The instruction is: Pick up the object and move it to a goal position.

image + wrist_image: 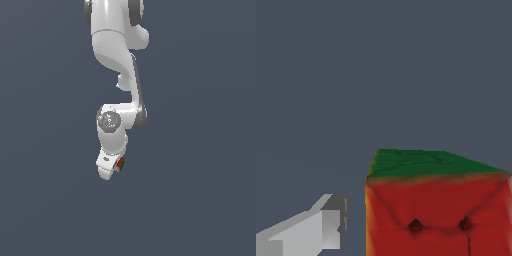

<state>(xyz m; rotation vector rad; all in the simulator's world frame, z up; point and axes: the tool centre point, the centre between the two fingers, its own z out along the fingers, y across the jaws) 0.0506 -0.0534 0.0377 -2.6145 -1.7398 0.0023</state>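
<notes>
Cube (120, 163) with red and green faces is sitting right at the fingertips of the hand (114, 169), off one finger (316, 227); whether it is clamped is not showing.

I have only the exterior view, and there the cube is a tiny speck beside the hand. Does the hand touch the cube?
Observer: The wrist view shows one finger, and a clear gap separates it from the cube.
Operator: And the other finger?
Observer: It is outside the wrist view, so I cannot tell whether the hand is closed.
Operator: Which faces do you see?
Observer: A red face with two dark dots, and a green face adjoining it.
</notes>
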